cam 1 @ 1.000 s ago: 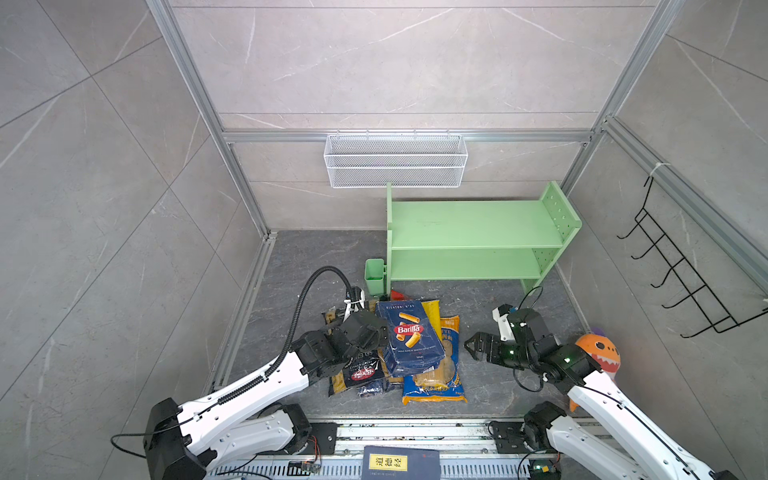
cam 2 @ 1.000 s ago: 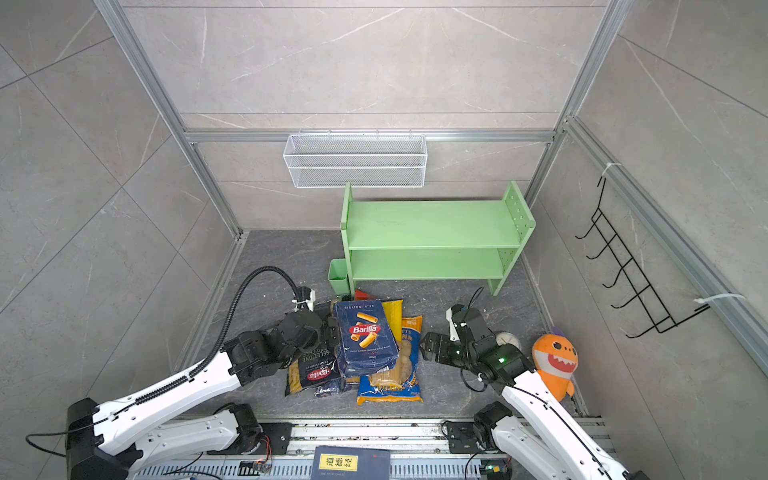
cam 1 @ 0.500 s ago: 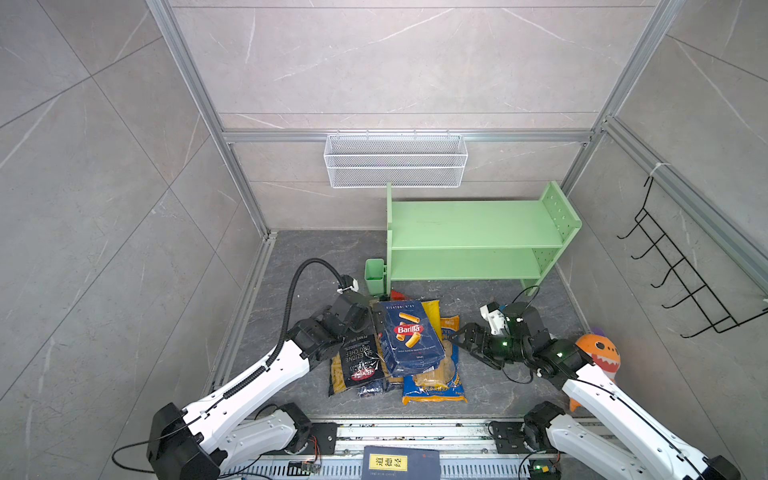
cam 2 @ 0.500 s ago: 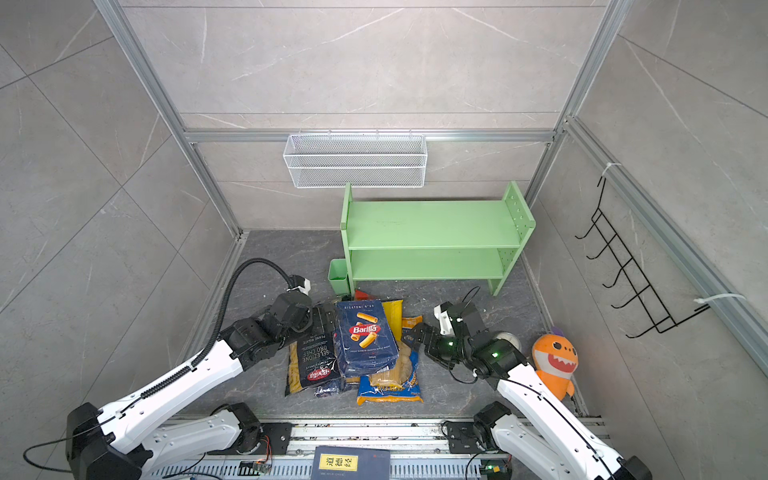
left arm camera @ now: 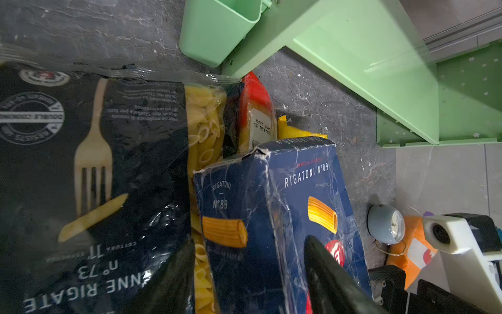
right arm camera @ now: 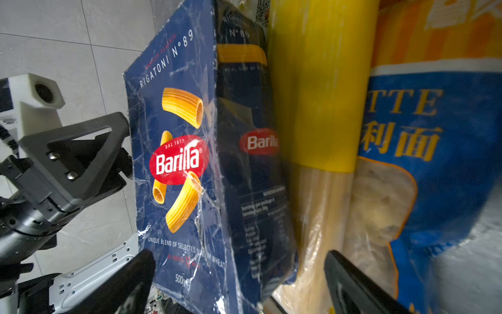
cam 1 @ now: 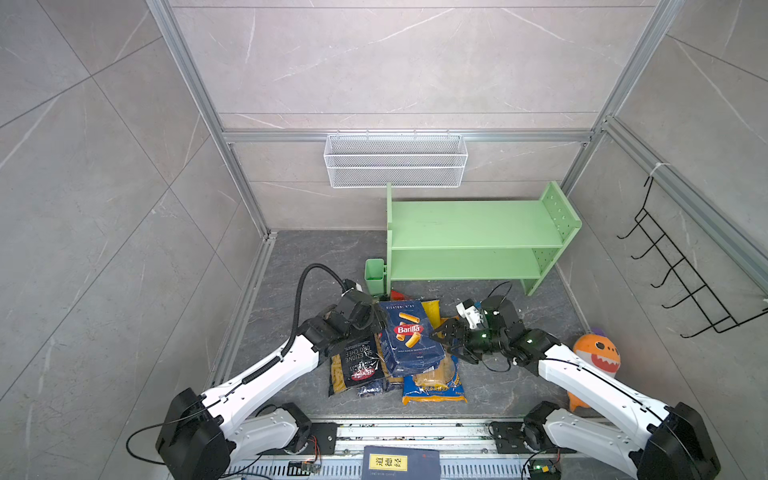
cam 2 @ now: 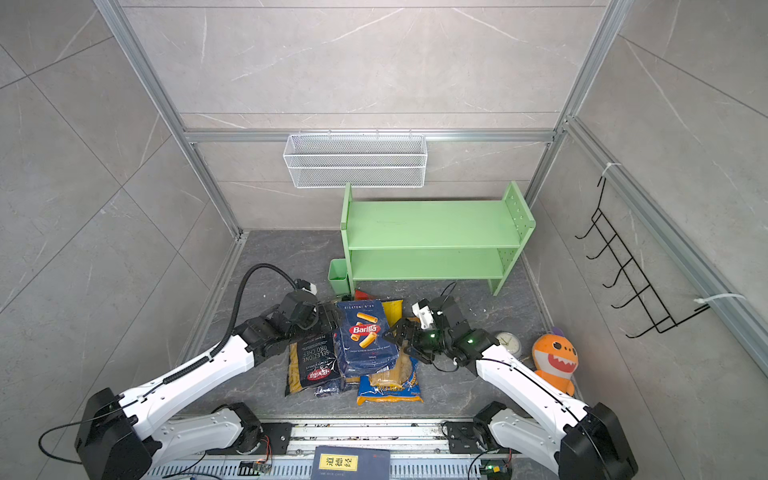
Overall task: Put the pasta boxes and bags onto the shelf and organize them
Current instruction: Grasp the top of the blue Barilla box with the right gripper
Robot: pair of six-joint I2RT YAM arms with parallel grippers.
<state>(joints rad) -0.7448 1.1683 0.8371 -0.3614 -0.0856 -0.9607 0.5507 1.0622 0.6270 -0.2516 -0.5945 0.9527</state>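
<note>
on the blue carton point(cam 1: 409, 336) it says barilla rigatoni n°89.

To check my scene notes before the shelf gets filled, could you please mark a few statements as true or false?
1. The light green two-tier shelf holds no pasta yet. True.
2. The dark blue Barilla rigatoni carton lies beneath the black plastic penne bag. False: the carton lies on top; that bag lies beside it.
3. The right gripper has its jaws open at the carton's edge. True.
4. The orange plush toy sits in the white wire basket. False: it stands on the grey floor; the basket hangs above the shelf.
</note>
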